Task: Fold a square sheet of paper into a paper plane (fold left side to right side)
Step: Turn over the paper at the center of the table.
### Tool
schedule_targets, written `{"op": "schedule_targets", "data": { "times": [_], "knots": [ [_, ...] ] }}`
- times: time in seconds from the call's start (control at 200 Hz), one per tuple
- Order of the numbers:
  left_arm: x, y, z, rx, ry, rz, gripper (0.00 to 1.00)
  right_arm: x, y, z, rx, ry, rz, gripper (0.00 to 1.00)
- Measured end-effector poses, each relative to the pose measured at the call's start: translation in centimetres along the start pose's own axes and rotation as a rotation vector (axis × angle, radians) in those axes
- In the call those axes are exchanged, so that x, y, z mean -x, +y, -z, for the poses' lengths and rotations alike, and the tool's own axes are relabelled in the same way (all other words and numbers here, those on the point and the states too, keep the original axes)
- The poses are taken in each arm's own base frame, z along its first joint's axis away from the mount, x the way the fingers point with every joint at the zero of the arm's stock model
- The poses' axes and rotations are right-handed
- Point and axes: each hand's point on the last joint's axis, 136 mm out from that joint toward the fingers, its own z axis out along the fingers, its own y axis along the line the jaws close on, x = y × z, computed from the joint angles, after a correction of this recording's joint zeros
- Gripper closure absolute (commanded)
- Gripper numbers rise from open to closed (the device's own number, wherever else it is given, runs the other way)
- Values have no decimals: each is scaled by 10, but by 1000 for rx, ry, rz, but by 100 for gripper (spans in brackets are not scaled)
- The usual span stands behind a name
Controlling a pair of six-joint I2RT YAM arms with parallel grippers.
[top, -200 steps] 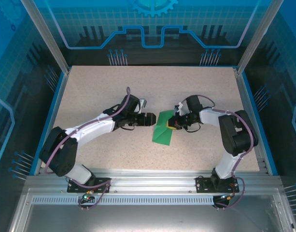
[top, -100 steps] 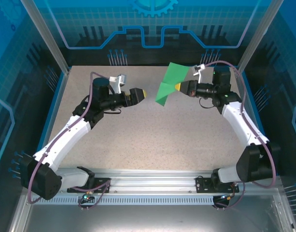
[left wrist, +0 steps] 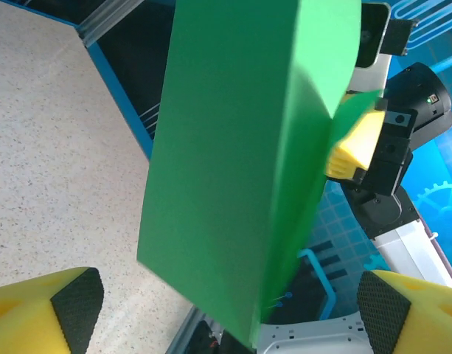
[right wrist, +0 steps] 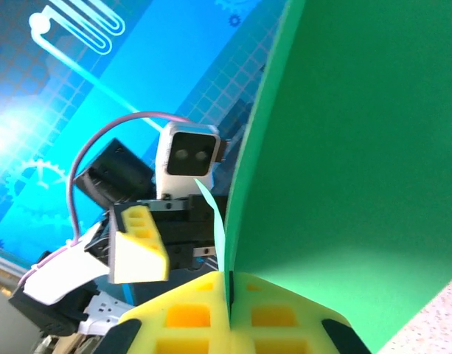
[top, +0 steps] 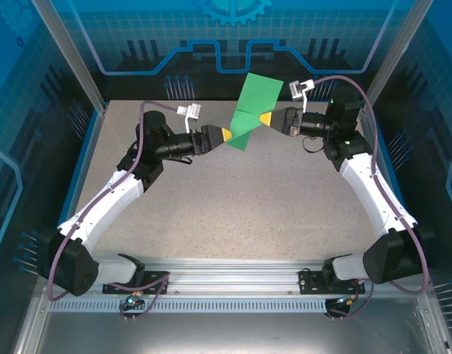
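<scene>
Lowest in the overhead picture, two arms rise from the near edge of the speckled table [top: 211, 221], one on each side. Both reach toward the upper centre, where the single green paper [top: 254, 99] hangs in the air above the far part of the table. It is folded, with a flap layered on one side. The left claw [top: 224, 134] is spread wide just beside the paper's lower corner, and from its own camera the sheet stands ahead of the gap, apparently untouched. Beyond it, the right claw [top: 265, 119] is pressed together on the paper's edge, the sheet running into the seam between its yellow pads. The count is one sheet, two arms and two claws. The paper looks very light, thin and fairly stiff. It would likely crumple or slip easily, so the best hold is probably near a folded edge, close to the existing pinch.
</scene>
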Motion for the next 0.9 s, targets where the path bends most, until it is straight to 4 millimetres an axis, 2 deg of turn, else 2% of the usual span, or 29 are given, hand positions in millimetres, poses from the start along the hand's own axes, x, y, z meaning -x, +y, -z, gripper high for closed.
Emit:
{"op": "schedule_targets", "data": {
  "times": [0.12,0.225,0.31,0.495,0.675,0.9],
  "knots": [
    [1,-7,-1,-35,4,-2,22,-2,10,-6,26,15,0,99],
    [2,-14,0,-59,9,-19,46,-3,13,-8,31,20,-8,99],
    [2,-18,0,-70,12,-23,60,-3,13,-8,30,20,-14,99],
    [1,-20,-1,-76,19,-34,79,-5,11,-8,25,25,-29,98],
    [0,-19,-1,-75,22,-34,86,-7,8,-8,5,32,-38,91],
    [-6,-6,0,-3,32,-43,90,-12,-4,-4,-90,47,-36,60]
  ]
}}
